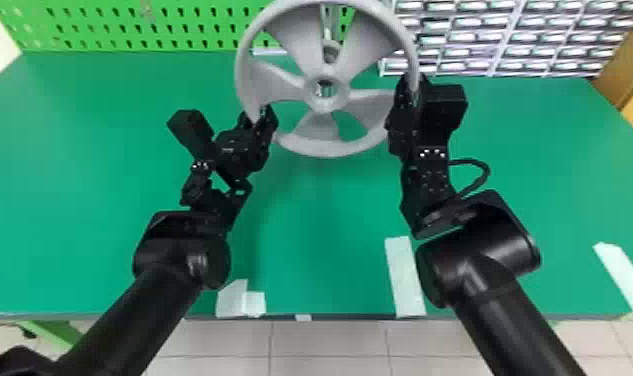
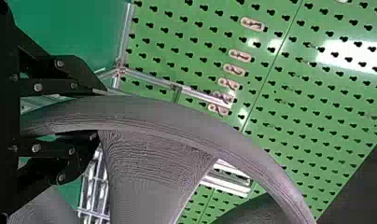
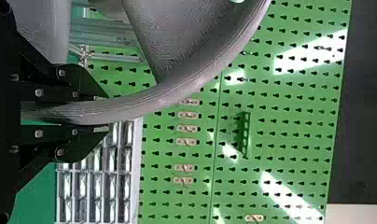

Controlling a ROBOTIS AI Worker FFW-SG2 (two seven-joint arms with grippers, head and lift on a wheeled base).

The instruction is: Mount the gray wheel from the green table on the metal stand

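Held the gray five-spoked wheel [image 1: 326,106] over the green table [image 1: 325,225], between left gripper [image 1: 259,114] and right gripper [image 1: 413,85], in front of the metal stand [image 1: 331,25].
Turned its round face to the head camera and its hub axis forward, toward the pegboard [image 1: 130,25]. Displayed hub and all five spokes in the head view; in the right wrist view, displayed a small green bracket [image 3: 245,135] on the pegboard. Gripped the rim at both sides with closed left and right fingers, ran it between each pair and curved it out past the tips.
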